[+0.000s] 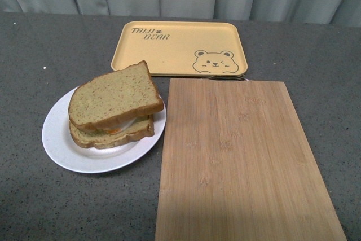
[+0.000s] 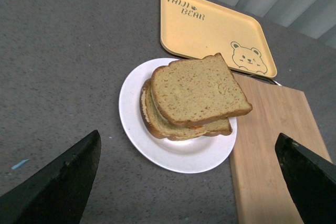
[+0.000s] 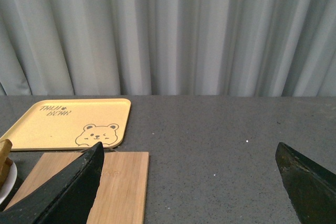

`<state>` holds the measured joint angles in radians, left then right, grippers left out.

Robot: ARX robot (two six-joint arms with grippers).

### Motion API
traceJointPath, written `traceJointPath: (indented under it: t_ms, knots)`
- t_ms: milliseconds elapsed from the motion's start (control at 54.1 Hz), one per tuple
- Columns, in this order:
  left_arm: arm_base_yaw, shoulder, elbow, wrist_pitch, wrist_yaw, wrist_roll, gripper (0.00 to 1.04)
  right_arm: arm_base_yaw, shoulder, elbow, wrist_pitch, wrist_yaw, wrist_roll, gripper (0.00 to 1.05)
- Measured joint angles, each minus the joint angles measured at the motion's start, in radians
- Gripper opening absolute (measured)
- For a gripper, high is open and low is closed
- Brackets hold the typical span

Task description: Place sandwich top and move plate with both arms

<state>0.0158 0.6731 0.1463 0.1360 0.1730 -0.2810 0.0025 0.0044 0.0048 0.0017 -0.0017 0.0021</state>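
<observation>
Already the top slice (image 1: 115, 97) lies on the lower slice with egg, a little turned and overhanging. Both sit on the white plate (image 1: 59, 139), just beside the wooden board (image 1: 237, 156). So the step in hand, I think, is moving the plate. The left gripper (image 2: 186, 136) hangs off to the left of the plate, jaws wide apart and empty. The right gripper (image 3: 189, 145) is also wide apart and empty, well apart from the plate. For a good lift, each arm should take the rim on opposite sides, and both should rise level together, because the loose top slice can slide.
</observation>
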Motion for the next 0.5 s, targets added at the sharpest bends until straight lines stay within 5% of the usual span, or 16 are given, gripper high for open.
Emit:
traceJointPath:
  t_ms: [499]
  knots:
    - [-0.002,0.936,0.260,0.276,0.147,-0.431,0.98,0.000,0.000,0.000,0.000,0.000,0.000,0.95]
